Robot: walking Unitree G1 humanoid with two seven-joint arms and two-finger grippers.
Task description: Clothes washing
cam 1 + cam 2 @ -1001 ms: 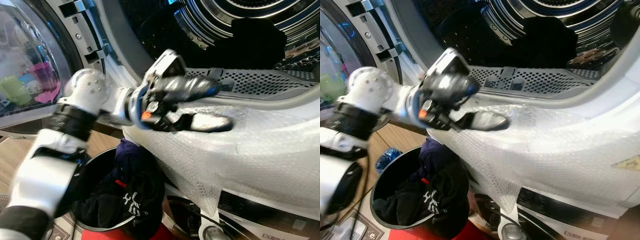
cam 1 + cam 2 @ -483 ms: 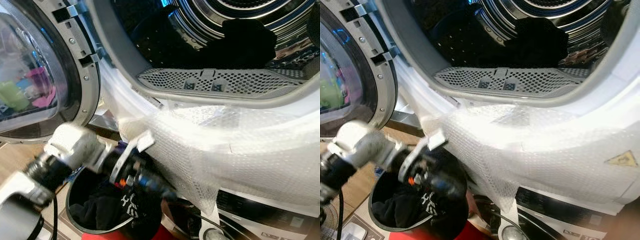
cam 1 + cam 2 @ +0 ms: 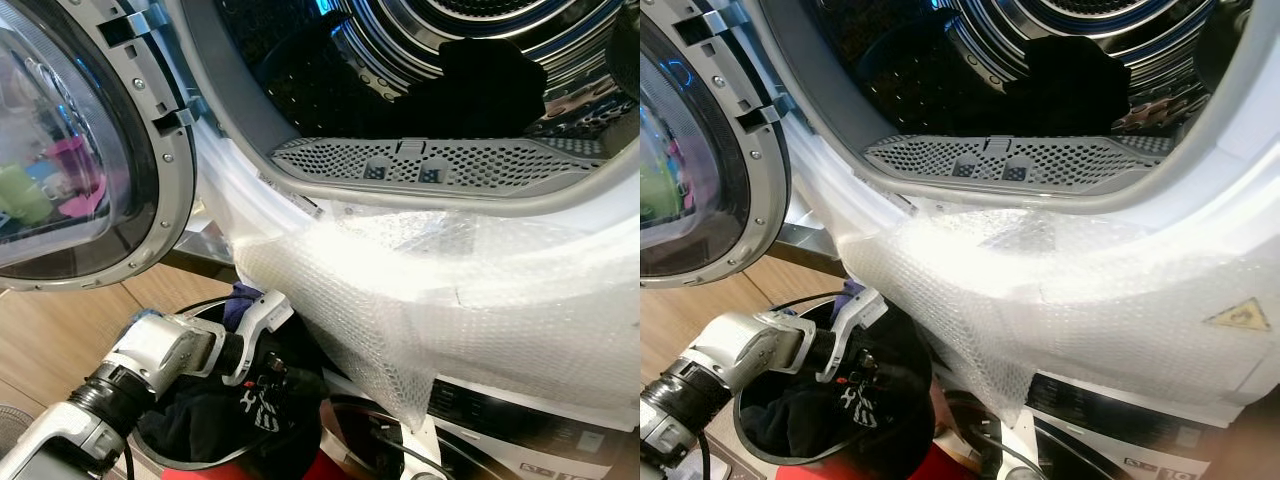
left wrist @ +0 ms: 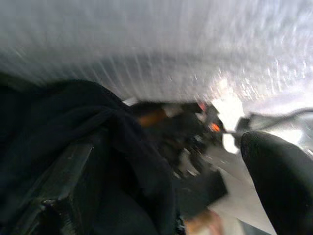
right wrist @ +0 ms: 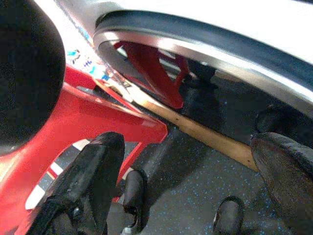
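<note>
The left gripper (image 3: 300,385) reaches into a black basket (image 3: 165,455) of dark clothes (image 3: 215,420) below the open washing machine drum (image 3: 440,60), its fingers spread around the cloth. The right gripper (image 5: 186,186) hangs open above the floor (image 5: 195,196). Bubble wrap (image 3: 430,300) covers the machine's rim.

The left gripper (image 3: 300,385) is sunk among the dark clothes (image 3: 215,415) in the bin (image 3: 775,452), but one fingertip shows clear of them. The bin's lower rim is just above the picture's bottom edge. In the left wrist view the clothes (image 4: 73,147) are blurred. The door (image 3: 70,150) runs off the left edge. The drum's (image 3: 450,60) upper part is cut off.
</note>
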